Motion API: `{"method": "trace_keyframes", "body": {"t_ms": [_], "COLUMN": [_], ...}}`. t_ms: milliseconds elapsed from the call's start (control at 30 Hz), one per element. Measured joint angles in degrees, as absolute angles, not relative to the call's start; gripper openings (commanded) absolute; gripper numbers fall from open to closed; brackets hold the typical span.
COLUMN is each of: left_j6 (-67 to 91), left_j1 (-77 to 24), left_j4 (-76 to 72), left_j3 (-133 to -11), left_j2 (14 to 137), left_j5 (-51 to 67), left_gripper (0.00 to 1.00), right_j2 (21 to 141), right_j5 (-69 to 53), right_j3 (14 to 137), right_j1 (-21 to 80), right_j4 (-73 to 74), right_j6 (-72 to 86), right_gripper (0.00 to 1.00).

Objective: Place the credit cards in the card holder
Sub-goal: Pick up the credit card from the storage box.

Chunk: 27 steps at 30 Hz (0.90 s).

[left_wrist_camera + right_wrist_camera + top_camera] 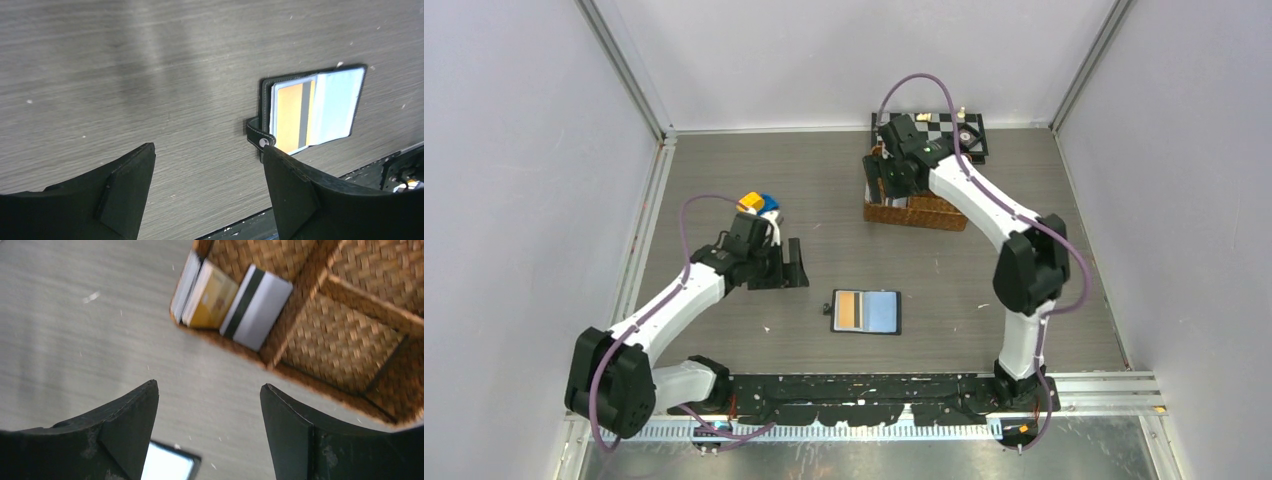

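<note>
The card holder (865, 311) lies open and flat on the table, a tan-orange credit card (848, 310) with a grey stripe in its left sleeve. In the left wrist view the card holder (336, 102) shows the same card (290, 117), and its snap tab (260, 136) points left. My left gripper (786, 268) (207, 146) stands open and empty, left of the holder and above bare table. My right gripper (887, 180) (209, 385) is open and empty by the wicker basket. More credit cards lean in a basket compartment: a white one with a dark stripe (257, 307), a yellow one (212, 302) and pale ones (186, 285).
The brown wicker divided basket (924, 212) (350, 305) stands at the back, a chequered board (944, 130) behind it. A yellow and blue block (759, 203) sits by the left wrist. A corner of the card holder (167, 465) shows under the right fingers.
</note>
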<state>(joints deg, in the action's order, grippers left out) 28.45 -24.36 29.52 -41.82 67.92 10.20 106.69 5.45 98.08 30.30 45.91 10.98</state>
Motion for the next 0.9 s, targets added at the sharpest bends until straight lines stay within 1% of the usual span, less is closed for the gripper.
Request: {"method": "trace_keyframes", "body": {"t_ms": [133,333,533,900], "left_j6": [25.87,21.43,18.87,17.82], "left_j1": [-21.3,-17.63,-17.17,-17.17], "left_j4": [32.99,36.4,38.65,39.29], "left_j3": [-46.5,-50.48,-50.54,-50.54], "left_j2": [67.57,67.11,66.67,65.45], "left_j5": [10.92,11.33,10.96,10.5], "left_gripper": [0.83,0.85,0.86,0.86], "right_j2": [115.44,123.9,128.14,132.14], "right_j5": [5.37,7.44,7.81,7.88], "right_j3": [106.67,113.84,116.16,119.61], "right_j1": [29.5,29.06,29.12,30.94], "right_j4": [45.8,46.3,46.35,46.7], "right_j6": [15.33,23.22,27.35,30.57], "right_gripper": [0.79,0.79,0.79,0.79]}}
